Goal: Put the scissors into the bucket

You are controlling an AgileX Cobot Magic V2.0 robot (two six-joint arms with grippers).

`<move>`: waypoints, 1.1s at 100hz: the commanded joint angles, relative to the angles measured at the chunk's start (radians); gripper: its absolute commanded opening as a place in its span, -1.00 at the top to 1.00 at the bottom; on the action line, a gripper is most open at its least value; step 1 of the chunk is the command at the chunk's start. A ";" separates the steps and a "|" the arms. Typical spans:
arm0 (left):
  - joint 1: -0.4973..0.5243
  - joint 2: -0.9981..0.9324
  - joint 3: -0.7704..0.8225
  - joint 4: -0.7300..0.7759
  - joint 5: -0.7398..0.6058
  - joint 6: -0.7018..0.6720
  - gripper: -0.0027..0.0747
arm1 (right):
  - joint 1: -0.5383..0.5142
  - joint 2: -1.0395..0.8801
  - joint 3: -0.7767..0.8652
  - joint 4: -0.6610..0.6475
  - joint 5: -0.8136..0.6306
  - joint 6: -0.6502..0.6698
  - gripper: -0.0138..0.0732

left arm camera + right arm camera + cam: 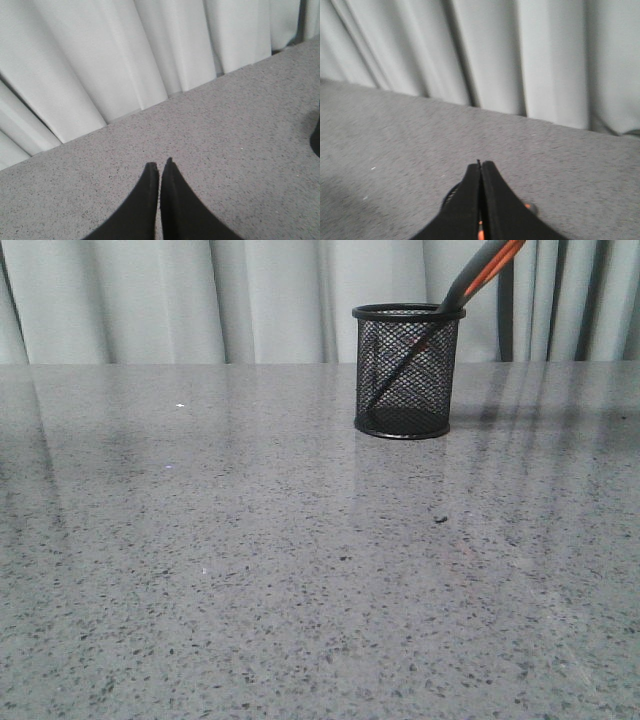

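The bucket (407, 370) is a black wire-mesh cup standing upright on the table at the back right. The scissors (480, 275) stand tilted in it, blades down inside the mesh. The grey and orange handles stick out over the rim to the upper right and run off the top of the front view. No gripper shows in the front view. In the right wrist view my right gripper (481, 164) is shut and empty, with the orange of the scissors (480, 233) showing past its fingers and the bucket's rim (451, 192) just below. My left gripper (160, 164) is shut and empty over bare table.
The table (250, 560) is grey speckled stone with a pale pleated curtain (200, 300) along its far edge. A dark shape (316, 137) is cut off at the edge of the left wrist view.
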 commanded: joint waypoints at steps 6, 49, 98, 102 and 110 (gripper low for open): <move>0.004 -0.144 0.225 -0.026 -0.340 0.000 0.98 | -0.006 -0.143 0.147 0.061 -0.208 -0.091 0.84; 0.004 -0.520 0.826 -0.090 -0.748 -0.002 0.98 | -0.006 -0.618 0.719 0.061 -0.512 -0.155 0.84; 0.004 -0.774 1.030 -0.189 -0.778 -0.002 0.98 | -0.006 -0.946 0.967 0.121 -0.519 -0.155 0.84; 0.004 -0.774 1.030 -0.189 -0.791 -0.002 0.98 | -0.006 -0.946 0.967 0.136 -0.519 -0.155 0.84; 0.004 -0.774 1.030 -0.189 -0.794 -0.002 0.98 | -0.006 -0.946 0.967 0.148 -0.519 -0.155 0.84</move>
